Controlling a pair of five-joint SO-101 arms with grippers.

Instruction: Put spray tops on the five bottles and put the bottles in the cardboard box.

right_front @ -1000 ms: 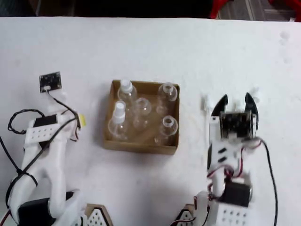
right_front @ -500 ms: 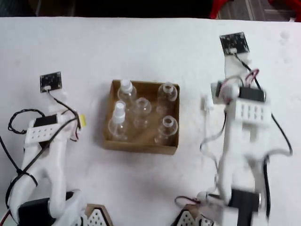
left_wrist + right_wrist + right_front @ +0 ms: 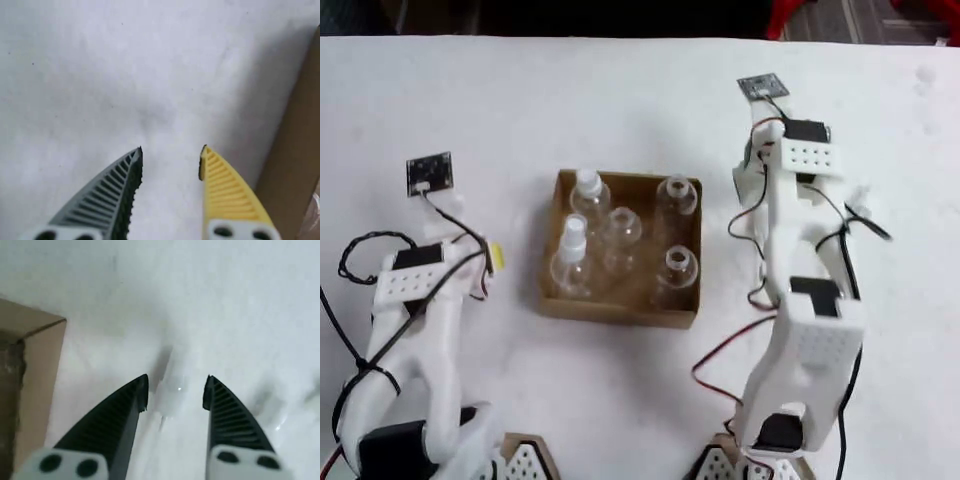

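The right claw (image 3: 175, 385) was spread low over the bench (image 3: 240, 290). A spray top (image 3: 169, 395) lay between its jaws, near the box (image 3: 35, 365) but apart from it. The left claw (image 3: 171, 150) was spread too, with nothing in it, over bare bench just beside the box wall.

The top was judged small and light, and appeared to lie on its side. Were the jaws closed off centre or too high, it could be flicked away across the bench or pinched askew. A top gripped askew would likely not be seated squarely on a bottle neck. Its thin tube might also be bent against the bench.

The top's place between the jaws was given by the right wrist view. The tally was given by the high view, in which the arm lay over the top's spot. Five bottles (image 3: 620, 228) stood in the box: the two nearer the left arm were capped and three had open necks.
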